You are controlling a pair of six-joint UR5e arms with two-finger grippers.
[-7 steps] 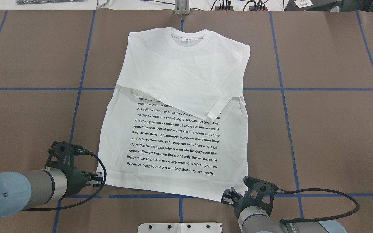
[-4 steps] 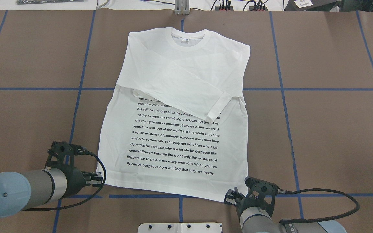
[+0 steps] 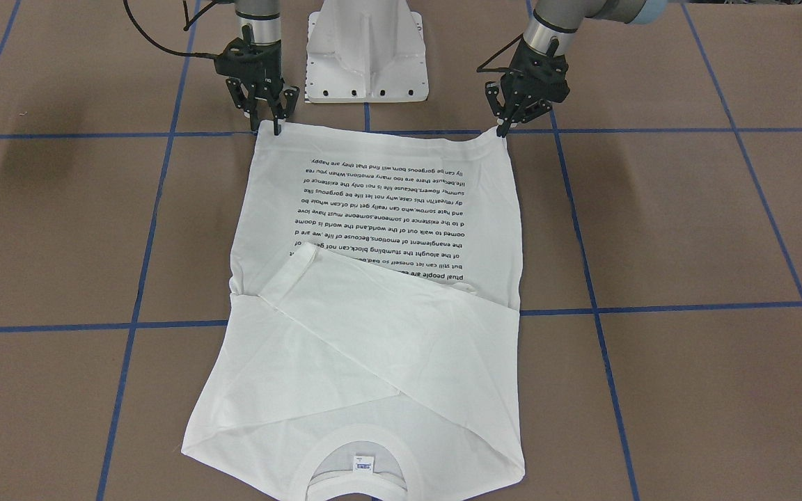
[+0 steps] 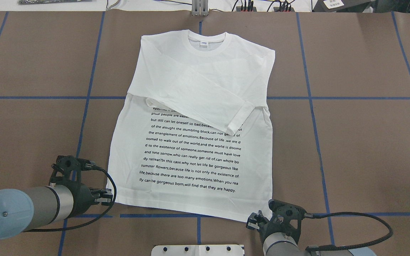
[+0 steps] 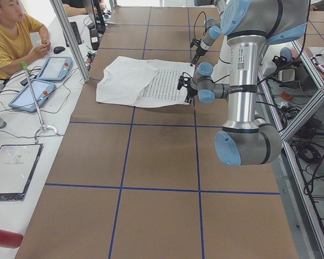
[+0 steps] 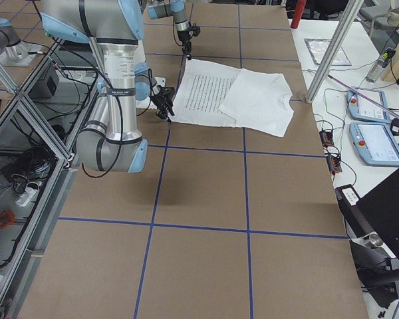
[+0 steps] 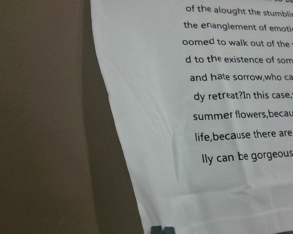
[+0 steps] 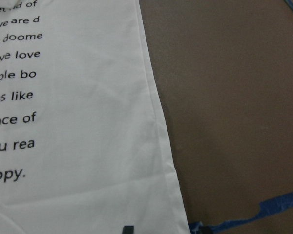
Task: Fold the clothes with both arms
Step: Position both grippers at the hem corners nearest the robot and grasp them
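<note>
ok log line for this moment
step: hem pickup | left gripper: at shirt hem corner | right gripper: at other hem corner | grip: left only

My white long-sleeved T-shirt point(image 4: 176, 193) lies flat on the brown table point(image 4: 361, 149), black text up. Its collar point(image 4: 206, 49) is at the far end, its hem is nearest me, and one sleeve point(image 4: 212, 105) is folded slantwise across the chest. My left gripper point(image 4: 107, 197) sits at one hem corner and my right gripper point(image 4: 254, 220) at the other; the left is pinching the cloth, the right is not yet.
</note>
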